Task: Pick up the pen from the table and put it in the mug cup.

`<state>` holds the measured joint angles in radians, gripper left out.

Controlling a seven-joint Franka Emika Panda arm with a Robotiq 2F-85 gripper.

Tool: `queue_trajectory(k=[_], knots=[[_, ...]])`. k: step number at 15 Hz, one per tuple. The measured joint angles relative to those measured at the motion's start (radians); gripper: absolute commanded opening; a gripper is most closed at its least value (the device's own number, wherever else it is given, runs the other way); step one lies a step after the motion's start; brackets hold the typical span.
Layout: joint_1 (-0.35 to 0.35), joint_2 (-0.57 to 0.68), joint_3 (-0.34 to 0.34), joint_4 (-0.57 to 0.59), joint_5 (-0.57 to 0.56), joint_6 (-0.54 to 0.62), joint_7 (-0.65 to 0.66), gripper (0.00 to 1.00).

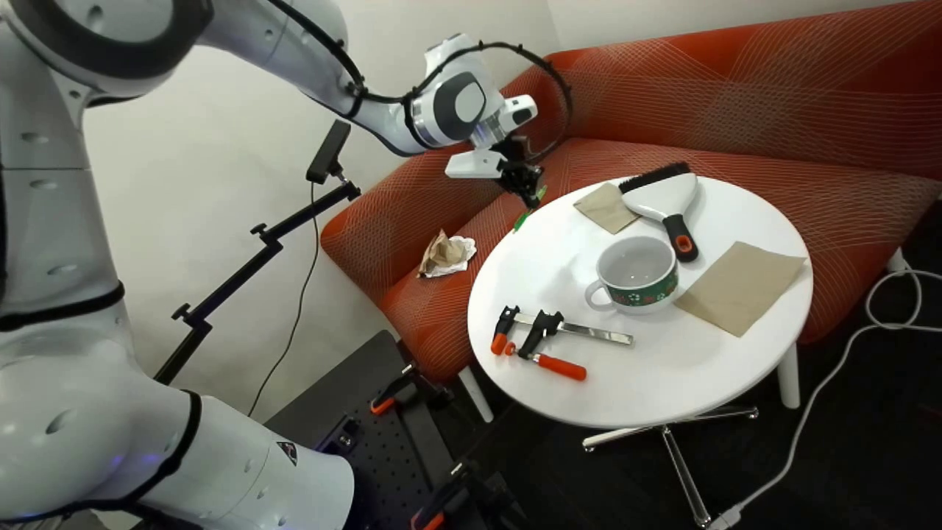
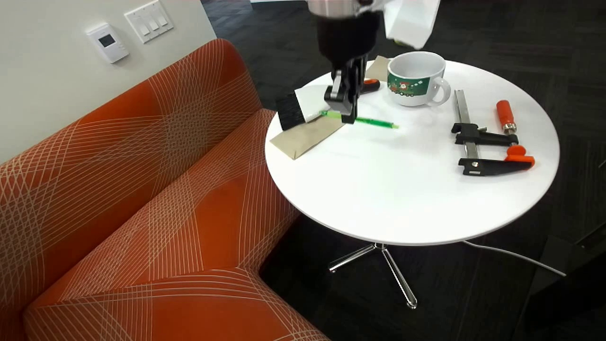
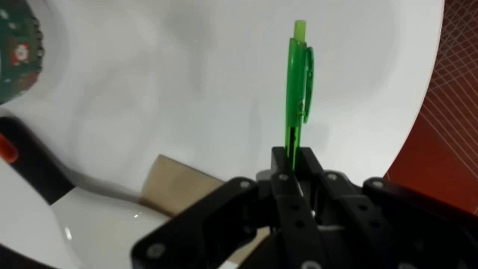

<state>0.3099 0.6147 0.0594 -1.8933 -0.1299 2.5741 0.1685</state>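
My gripper [image 3: 293, 157] is shut on the green pen [image 3: 297, 78], with the clip end sticking out past the fingertips. In an exterior view, the gripper [image 2: 349, 116] holds the pen [image 2: 376, 122] roughly level, above the round white table [image 2: 388, 199]. The gripper [image 1: 531, 200] and pen [image 1: 521, 221] show by the table's sofa-side edge. The white mug [image 1: 636, 269], with its green printed band, stands upright on the table [image 1: 662, 383], apart from the gripper. The mug [image 2: 412, 87] has its handle towards the clamp. Only part of the mug [image 3: 20, 56] shows in the wrist view.
A white brush with black bristles [image 1: 662, 199] lies near the mug, beside brown napkins [image 1: 743, 287]. An orange-and-black clamp [image 1: 548, 338] lies on the table's near side. A red sofa [image 1: 736, 103] borders the table. Crumpled paper [image 1: 445, 254] lies on the sofa.
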Motion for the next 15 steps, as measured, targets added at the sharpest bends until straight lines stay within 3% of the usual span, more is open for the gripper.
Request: queue_trajectory(k=[7,8,12,13,15], knots=[[-0.021,-0.296,-0.025,-0.109,-0.001,-0.204,0.056,0.03],[-0.029,-0.327,-0.02,-0.119,0.0,-0.227,0.056,0.11],[-0.036,-0.332,-0.014,-0.122,-0.002,-0.231,0.055,0.11],[-0.036,-0.326,-0.013,-0.122,-0.002,-0.231,0.055,0.03],[-0.037,-0.321,-0.012,-0.121,-0.002,-0.231,0.055,0.03]])
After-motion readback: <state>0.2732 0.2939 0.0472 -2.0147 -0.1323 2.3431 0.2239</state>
